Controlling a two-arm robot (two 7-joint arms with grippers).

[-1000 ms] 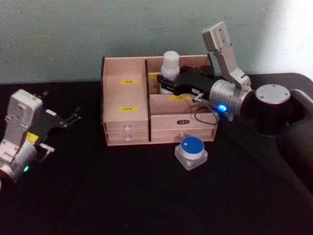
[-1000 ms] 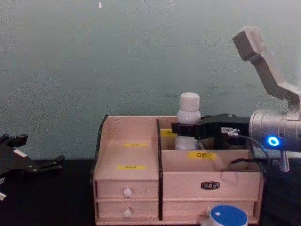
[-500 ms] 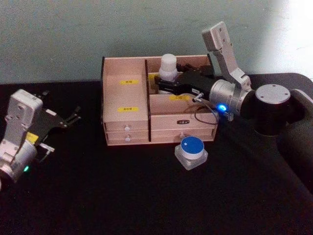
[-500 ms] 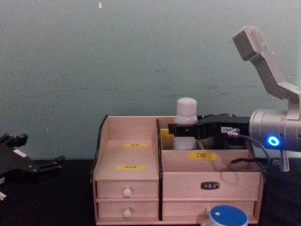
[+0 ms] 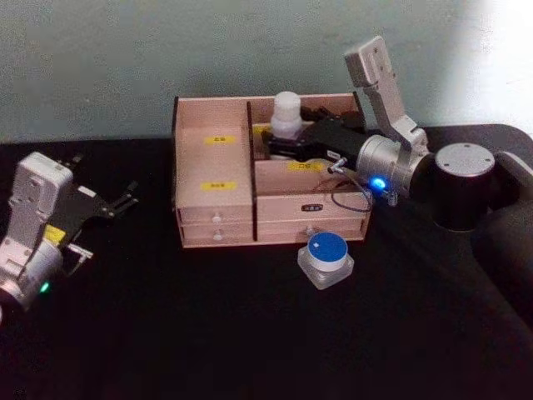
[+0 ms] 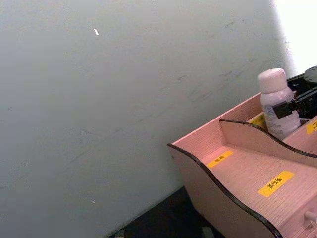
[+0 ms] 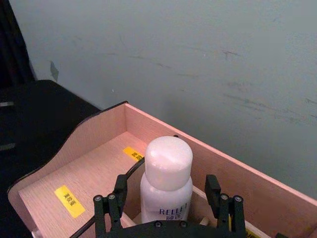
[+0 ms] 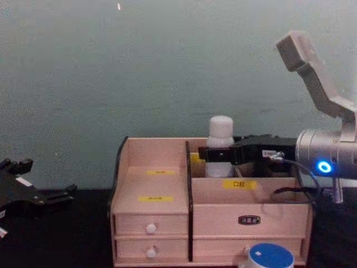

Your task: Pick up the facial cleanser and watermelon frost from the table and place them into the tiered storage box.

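R gripper (image 7: 165, 181) sits over the back-right compartment of the light pinkish-wood tiered storage box w/ dark edges, yellow labels & white-knobbed drawers (image 5: 212, 208). Its black fingers (image 7: 119, 184) are spread to either side of the tall slim white facial cleanser bottle w/ rounded cap (image 7: 167, 163), w/ a small gap each side, not clamping it. Bottle stands upright in that compartment, just right of box's centre divider, cap above the box rim. Squat clear watermelon frost jar w/ round blue lid (image 5: 326, 254) rests on the black table (image 5: 208, 333) just in front of box's right drawers. L gripper (image 5: 125, 198) is parked well left of box, fingers apart, holding nothing.
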